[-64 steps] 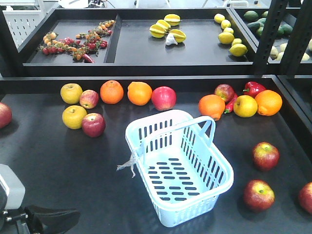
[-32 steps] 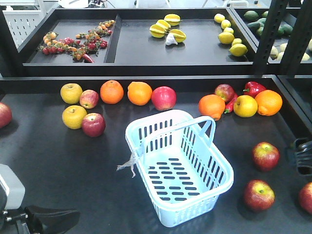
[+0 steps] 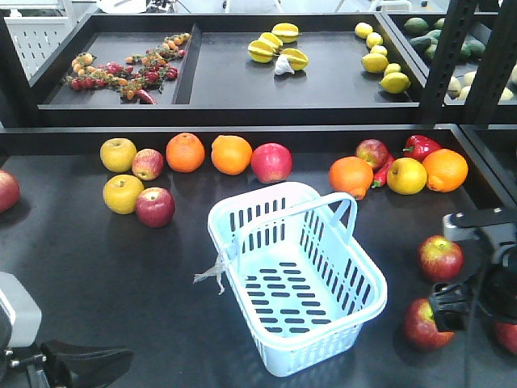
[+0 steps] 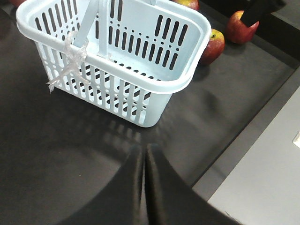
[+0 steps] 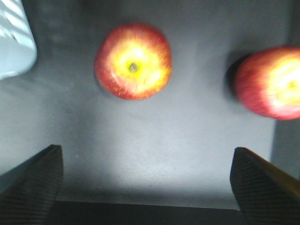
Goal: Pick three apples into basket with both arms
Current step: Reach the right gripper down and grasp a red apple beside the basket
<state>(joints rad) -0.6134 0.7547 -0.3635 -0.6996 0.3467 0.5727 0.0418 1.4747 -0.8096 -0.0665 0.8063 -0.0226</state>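
The pale blue basket (image 3: 242, 206) stands empty mid-table; in the left wrist view its rim (image 4: 185, 82) is just ahead. Three red apples lie to its right: one farther back (image 3: 440, 257), one near the basket (image 3: 418, 325), one at the edge (image 3: 509, 330). My right arm (image 3: 485, 275) hangs over them. My right gripper (image 5: 145, 157) is open, with an apple (image 5: 133, 61) ahead of it and another (image 5: 272, 82) to the right. My left gripper (image 4: 144, 157) is shut and holds nothing, low at the front left (image 3: 121, 356).
More red apples (image 3: 155, 206) (image 3: 271, 162), yellow apples (image 3: 123, 194) and oranges (image 3: 232, 153) lie along the back of the table. A red pepper (image 3: 420, 147) sits at the back right. A shelf (image 3: 242, 109) with lemons and small fruit rises behind.
My right arm has come in from the right edge and moved left over the apples beside the basket. My left arm, the basket and the fruit have not moved.
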